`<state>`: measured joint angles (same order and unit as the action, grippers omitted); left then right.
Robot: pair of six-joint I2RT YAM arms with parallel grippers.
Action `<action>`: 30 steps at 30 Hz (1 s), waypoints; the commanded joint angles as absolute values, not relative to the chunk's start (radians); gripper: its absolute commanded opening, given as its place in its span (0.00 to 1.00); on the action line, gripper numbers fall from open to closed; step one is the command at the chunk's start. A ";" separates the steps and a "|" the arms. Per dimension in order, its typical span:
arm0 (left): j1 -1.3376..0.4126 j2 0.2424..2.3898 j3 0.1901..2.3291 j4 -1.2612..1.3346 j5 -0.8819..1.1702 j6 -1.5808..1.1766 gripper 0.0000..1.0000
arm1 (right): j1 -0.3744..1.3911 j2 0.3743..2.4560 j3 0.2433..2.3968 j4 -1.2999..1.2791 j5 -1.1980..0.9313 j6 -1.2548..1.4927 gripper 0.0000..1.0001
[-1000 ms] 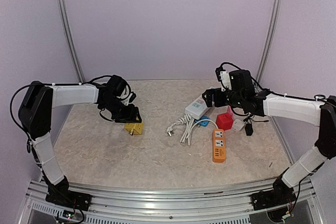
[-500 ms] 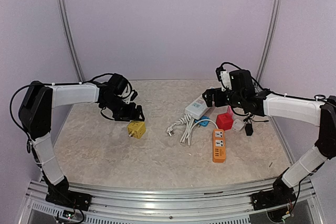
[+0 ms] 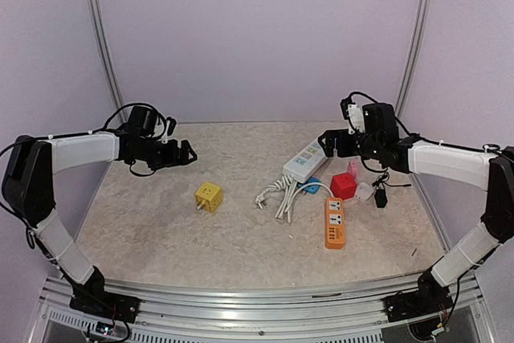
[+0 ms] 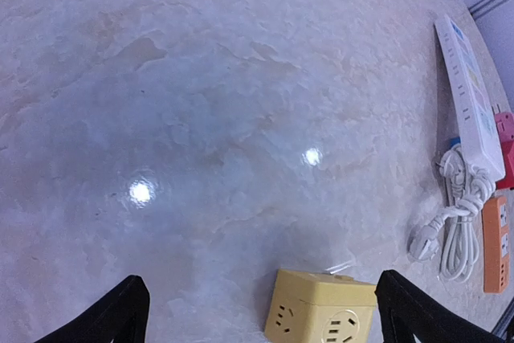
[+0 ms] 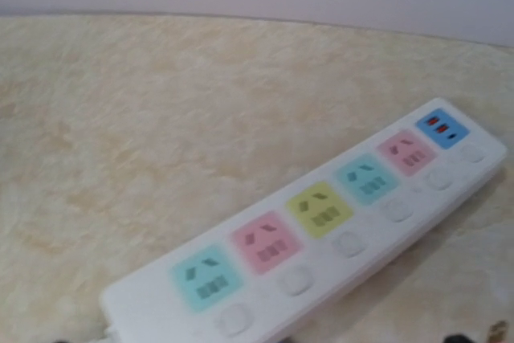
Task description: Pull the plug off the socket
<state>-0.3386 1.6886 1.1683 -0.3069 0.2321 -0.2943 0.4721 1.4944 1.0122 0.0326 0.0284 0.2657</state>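
A yellow cube socket (image 3: pixel 208 196) lies alone on the table, left of centre, with metal prongs sticking out of one side. In the left wrist view the cube socket (image 4: pixel 323 308) sits at the bottom edge, and the holes on its visible faces are empty. My left gripper (image 3: pixel 186 154) hangs open, up and to the left of the cube and apart from it, its black fingers (image 4: pixel 120 311) wide. A white plug (image 3: pixel 260 201) on a coiled cord lies loose. My right gripper (image 3: pixel 325 143) hovers open over the white power strip (image 5: pixel 321 230), holding nothing.
The white power strip (image 3: pixel 303 161) lies right of centre with its cord (image 3: pixel 281 194) bundled beside it. An orange strip (image 3: pixel 334 222), a red cube (image 3: pixel 344 185), a white adapter (image 3: pixel 364 191) and a black adapter (image 3: pixel 380 196) cluster at the right. Walls close in at the back and sides.
My left gripper opened, let go of the yellow cube and drew back to the left. The cube stayed on the table. The right gripper shifted slightly right.
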 commanded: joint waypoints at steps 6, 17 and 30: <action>-0.027 1.449 0.879 0.159 0.231 -0.268 0.99 | 0.225 1.525 0.941 0.170 -0.128 0.224 1.00; 0.247 1.188 0.517 0.560 0.089 -0.210 0.99 | -0.046 1.387 0.613 0.601 -0.135 0.164 1.00; 0.251 1.132 0.266 0.799 0.020 -0.158 0.99 | -0.087 1.311 0.250 1.073 -0.007 0.086 1.00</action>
<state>0.2481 1.1244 0.2741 0.7033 0.0299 -0.1715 -0.0784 1.3476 0.2890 0.9211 -0.0544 0.1211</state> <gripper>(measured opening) 0.987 0.995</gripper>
